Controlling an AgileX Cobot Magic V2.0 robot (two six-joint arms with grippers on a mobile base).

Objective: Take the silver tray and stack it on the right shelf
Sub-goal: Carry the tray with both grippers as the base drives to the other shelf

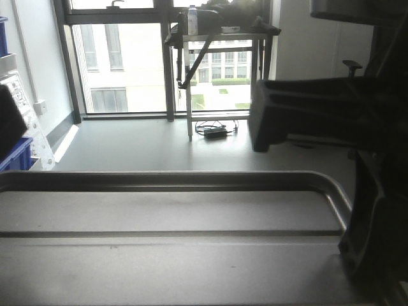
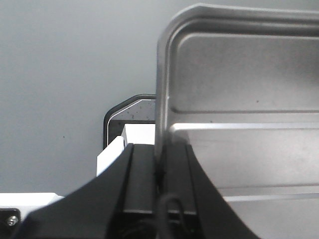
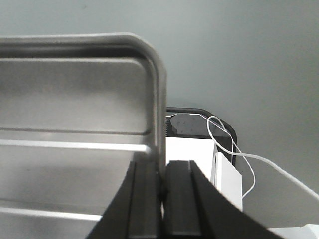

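Silver tray (image 1: 172, 210) filling lower front view, held up above grey floor (image 2: 60, 74). Near edge cut off by frame, right corner hidden behind dark right arm (image 1: 319, 115). Left arm (image 1: 7, 124) only a blurred black sliver at frame edge. Jaws unreadable from front.

Left wrist view: left gripper (image 2: 159, 157) clamped on tray's rim, both fingers tight against thin wall. Right wrist view: right gripper (image 3: 162, 174) pinching opposite rim likewise.

White cable (image 3: 234, 149) and white box (image 3: 224, 174) below, the cable seen there only. Steel table (image 1: 217, 38) by window (image 1: 121, 64), front view only.
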